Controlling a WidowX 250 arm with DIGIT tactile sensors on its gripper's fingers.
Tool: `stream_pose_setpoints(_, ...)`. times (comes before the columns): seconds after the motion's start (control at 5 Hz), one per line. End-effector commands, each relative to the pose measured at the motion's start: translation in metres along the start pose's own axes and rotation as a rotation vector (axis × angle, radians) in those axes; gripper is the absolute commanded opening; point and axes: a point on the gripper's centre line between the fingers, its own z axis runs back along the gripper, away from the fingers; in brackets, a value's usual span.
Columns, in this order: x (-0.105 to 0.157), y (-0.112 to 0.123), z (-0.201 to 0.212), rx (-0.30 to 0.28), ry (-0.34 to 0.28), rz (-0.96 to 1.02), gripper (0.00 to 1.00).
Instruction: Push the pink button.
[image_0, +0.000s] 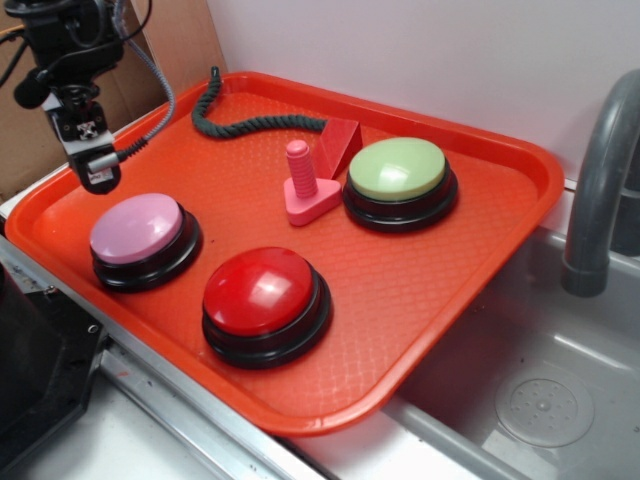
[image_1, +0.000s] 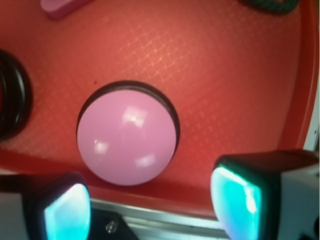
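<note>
While our gripper (image_0: 98, 170) hovers above the tray's (image_0: 420, 300) left edge, fingers spread apart.
We should centre over the pink button (image_1: 126, 140), then press straight down.

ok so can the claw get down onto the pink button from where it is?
Probably yes. The claw hangs open above the pink button, nothing between them; the red button and pink bolt sit off to the side.

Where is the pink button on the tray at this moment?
In the exterior view, the pink button sits at the left side of the orange tray, beside the red button, below the end effector.
</note>
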Motion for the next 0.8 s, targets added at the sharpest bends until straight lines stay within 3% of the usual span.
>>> stream_pose_setpoints(0.0,0.005,0.008,0.021,0.046,-0.040,0.009,1.00)
stream_pose_setpoints(0.6,0.005,0.008,0.034,0.049,-0.056,0.026,1.00)
